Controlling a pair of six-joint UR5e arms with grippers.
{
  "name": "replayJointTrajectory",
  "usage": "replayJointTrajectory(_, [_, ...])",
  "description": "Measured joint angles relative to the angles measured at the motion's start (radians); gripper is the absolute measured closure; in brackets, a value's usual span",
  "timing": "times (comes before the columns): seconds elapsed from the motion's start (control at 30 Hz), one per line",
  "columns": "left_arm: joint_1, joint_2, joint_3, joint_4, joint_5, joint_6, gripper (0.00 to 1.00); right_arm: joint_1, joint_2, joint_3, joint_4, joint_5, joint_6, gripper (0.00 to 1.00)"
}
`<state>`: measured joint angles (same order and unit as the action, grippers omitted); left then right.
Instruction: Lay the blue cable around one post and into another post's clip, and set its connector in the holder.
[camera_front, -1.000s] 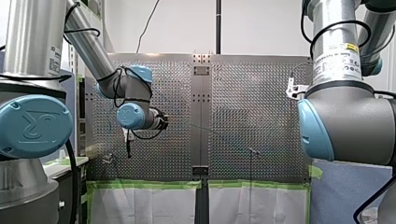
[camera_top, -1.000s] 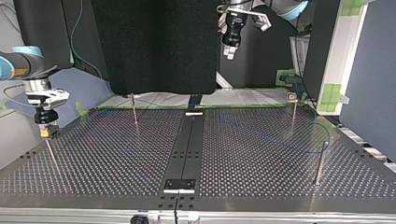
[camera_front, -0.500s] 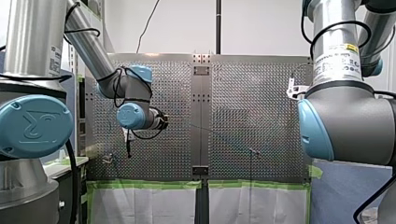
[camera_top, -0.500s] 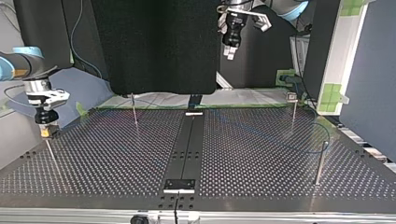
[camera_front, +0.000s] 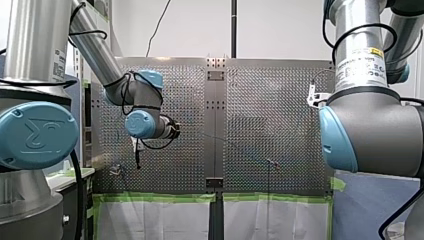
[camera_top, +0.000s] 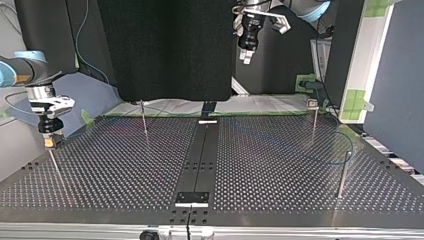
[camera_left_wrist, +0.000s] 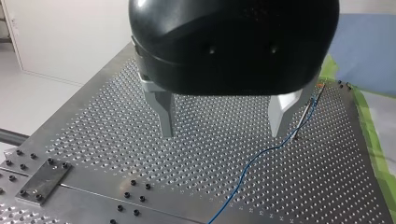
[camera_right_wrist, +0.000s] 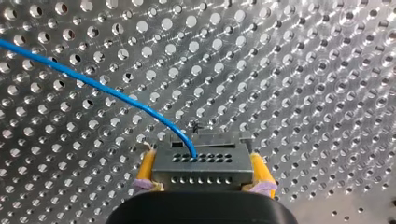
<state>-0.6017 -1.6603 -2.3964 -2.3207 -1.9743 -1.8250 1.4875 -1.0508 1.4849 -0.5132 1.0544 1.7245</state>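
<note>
Perforated metal table (camera_top: 115, 170) fills the top view, split by one dark central strip (camera_top: 197, 160), with green tape (camera_top: 165, 114) along its far edge and a black panel (camera_top: 165, 50) behind. The count is two arms, four thin upright posts, one blue cable (camera_right_wrist: 107, 91) and one connector (camera_right_wrist: 203, 165). At the left, my right arm enters level and points the right gripper (camera_top: 48, 141) straight down, directly over the near-left post (camera_top: 56, 167); contact cannot be made out. Its yellow pads (camera_right_wrist: 145, 170) are clamped on the sides of the grey connector, and the cable enters the connector's face. Next comes the far-left post (camera_top: 144, 120). Right of the middle, the left gripper (camera_top: 245, 56) hangs high above the table's far edge, pointing down, its metal fingers (camera_left_wrist: 161, 112) spread apart with nothing between them. Further right stand the far-right post (camera_top: 314, 122) and the near-right post (camera_top: 342, 172). The cable's faint line crosses the table's right half towards the near-right post.
</note>
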Motion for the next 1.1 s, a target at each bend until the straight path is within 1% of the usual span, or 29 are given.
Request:
replayJointTrajectory(0.7, [0.000, 0.000, 0.000, 0.000, 0.001, 0.001, 0.00, 0.001, 0.005, -0.015, -0.002, -0.016, 0.004, 1.00])
replayJointTrajectory(1.1, [0.000, 0.000, 0.000, 0.000, 0.001, 0.001, 0.00, 0.003, 0.007, -0.016, -0.006, -0.017, 0.004, 1.00])
